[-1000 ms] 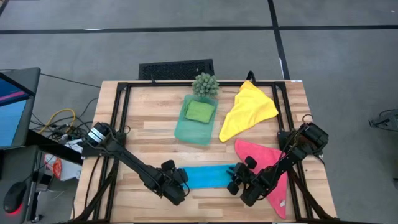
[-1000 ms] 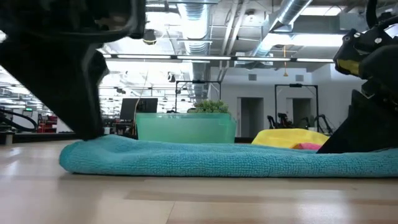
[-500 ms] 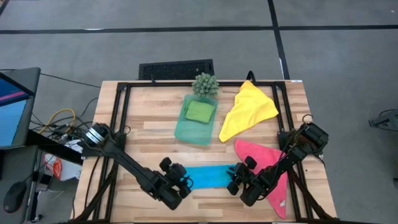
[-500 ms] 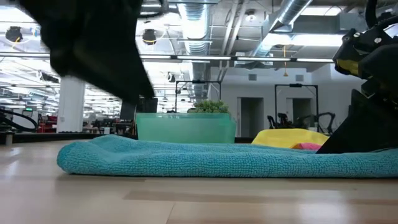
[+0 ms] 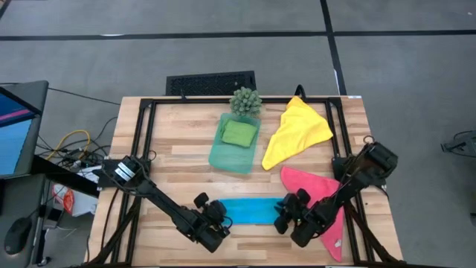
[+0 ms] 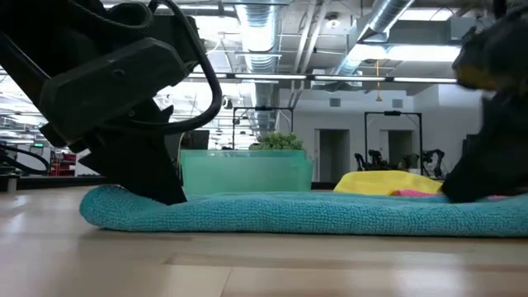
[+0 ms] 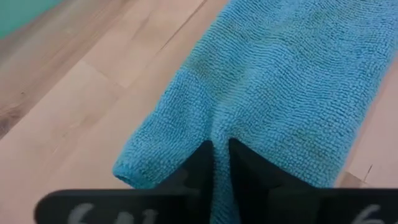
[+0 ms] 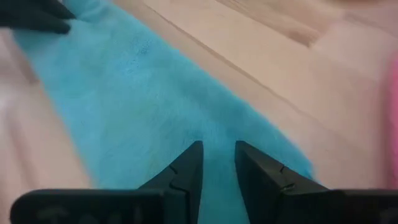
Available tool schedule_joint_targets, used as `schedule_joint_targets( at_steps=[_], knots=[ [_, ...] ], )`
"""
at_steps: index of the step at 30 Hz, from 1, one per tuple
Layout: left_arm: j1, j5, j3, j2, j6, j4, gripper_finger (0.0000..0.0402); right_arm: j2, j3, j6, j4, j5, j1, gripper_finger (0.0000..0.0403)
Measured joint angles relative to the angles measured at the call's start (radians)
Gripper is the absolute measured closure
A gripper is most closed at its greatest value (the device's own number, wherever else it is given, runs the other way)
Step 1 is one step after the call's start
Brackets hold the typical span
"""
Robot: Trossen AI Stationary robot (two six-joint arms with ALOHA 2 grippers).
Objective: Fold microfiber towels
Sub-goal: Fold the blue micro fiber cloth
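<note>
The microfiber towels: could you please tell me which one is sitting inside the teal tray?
The lime green towel, folded small inside the teal tray. The yellow, pink and blue towels all lie directly on the wooden table.

Towels (image 5: 253, 211), tray (image 5: 222, 158) on table (image 5: 186, 149)

1. The left gripper (image 5: 221, 217) lowered slightly onto the left end of the blue towel (image 5: 251, 211).
2. Its jaws went from wide open to pinched together on a fold of that end.
3. The right gripper (image 5: 284, 214) shifted slightly along the towel's right end.
</note>
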Motion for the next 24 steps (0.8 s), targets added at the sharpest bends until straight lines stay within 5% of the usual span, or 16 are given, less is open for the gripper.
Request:
schedule_joint_targets(
  at_steps=[5,10,15,24],
  knots=[
    [0.000,0.001,0.000,0.000,-0.007,0.009,0.0372,-0.157,0.000,0.256,-0.186,-0.125,-0.007,0.0277],
    [0.000,0.004,0.006,0.000,-0.022,0.015,0.0366,-0.238,0.000,0.288,-0.205,-0.220,-0.040,0.0220],
    [0.001,0.030,0.010,0.000,-0.029,0.022,0.0335,-0.220,0.001,0.283,-0.192,-0.324,-0.080,0.0155],
    [0.001,0.048,0.012,0.000,-0.036,0.024,0.0291,-0.110,0.003,0.378,-0.165,-0.398,-0.074,0.0143]
  ],
)
